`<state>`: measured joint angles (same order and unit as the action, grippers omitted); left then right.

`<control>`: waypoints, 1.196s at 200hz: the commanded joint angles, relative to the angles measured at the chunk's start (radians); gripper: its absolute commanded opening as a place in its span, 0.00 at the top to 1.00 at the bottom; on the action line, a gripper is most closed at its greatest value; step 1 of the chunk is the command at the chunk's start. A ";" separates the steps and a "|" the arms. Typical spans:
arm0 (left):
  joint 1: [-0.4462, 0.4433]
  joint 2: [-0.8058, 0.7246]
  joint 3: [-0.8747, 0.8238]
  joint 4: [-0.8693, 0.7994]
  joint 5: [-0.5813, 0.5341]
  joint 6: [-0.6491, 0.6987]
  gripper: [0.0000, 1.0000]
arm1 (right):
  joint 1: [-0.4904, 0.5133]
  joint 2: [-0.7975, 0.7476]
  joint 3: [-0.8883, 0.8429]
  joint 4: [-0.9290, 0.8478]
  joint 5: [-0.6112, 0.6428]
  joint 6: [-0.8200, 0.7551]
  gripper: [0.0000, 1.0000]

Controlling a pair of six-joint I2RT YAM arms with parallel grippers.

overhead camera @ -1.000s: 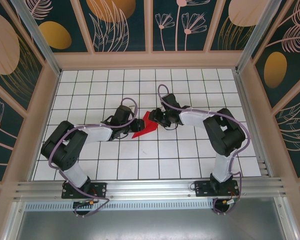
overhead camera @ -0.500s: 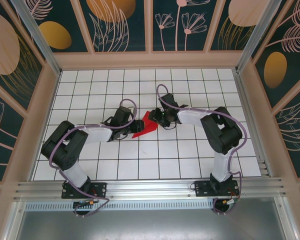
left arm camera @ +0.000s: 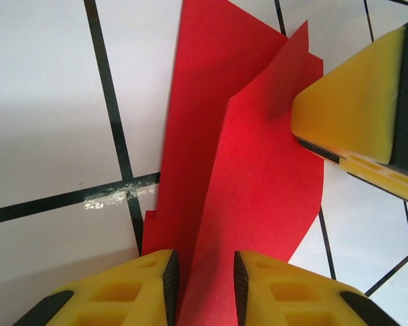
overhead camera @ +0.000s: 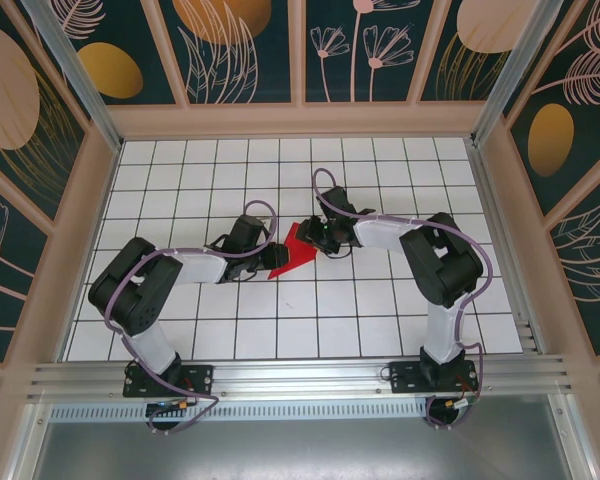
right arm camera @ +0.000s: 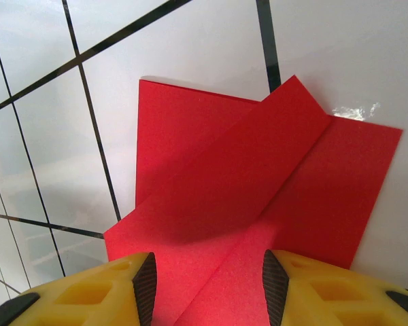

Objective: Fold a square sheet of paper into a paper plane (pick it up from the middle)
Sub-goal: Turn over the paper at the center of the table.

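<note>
Red square sheet of paper [overhead camera: 292,252] lies midway on the desk [overhead camera: 330,320], creased into overlapping flaps, no dart yet. My left claw [left arm camera: 204,285] straddles it narrowly parted, my right claw [right arm camera: 204,292] wider, neither clearly pinching.

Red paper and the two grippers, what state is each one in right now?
square sheet of paper: partly folded, overlapping flaps, not yet a plane.
left gripper: open narrowly, paper running between its fingers.
right gripper: open wider, paper running between its fingers.
</note>
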<state>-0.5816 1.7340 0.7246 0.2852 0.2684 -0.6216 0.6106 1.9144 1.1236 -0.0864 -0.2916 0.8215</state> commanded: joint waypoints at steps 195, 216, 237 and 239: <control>0.010 -0.293 -0.097 0.400 0.205 -0.354 0.99 | -0.041 -0.381 -0.266 0.461 -0.217 0.089 0.46; 0.010 -0.289 -0.106 0.436 0.221 -0.383 0.99 | -0.040 -0.381 -0.270 0.495 -0.253 0.088 0.54; 0.011 -0.289 -0.110 0.445 0.221 -0.395 0.99 | -0.038 -0.384 -0.275 0.521 -0.274 0.097 0.61; 0.010 -0.289 -0.111 0.445 0.223 -0.396 0.99 | -0.038 -0.384 -0.276 0.524 -0.275 0.097 0.62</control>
<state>-0.5777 1.4567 0.6289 0.6613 0.4595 -0.9749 0.5644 1.5639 0.8661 0.3519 -0.5091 0.9058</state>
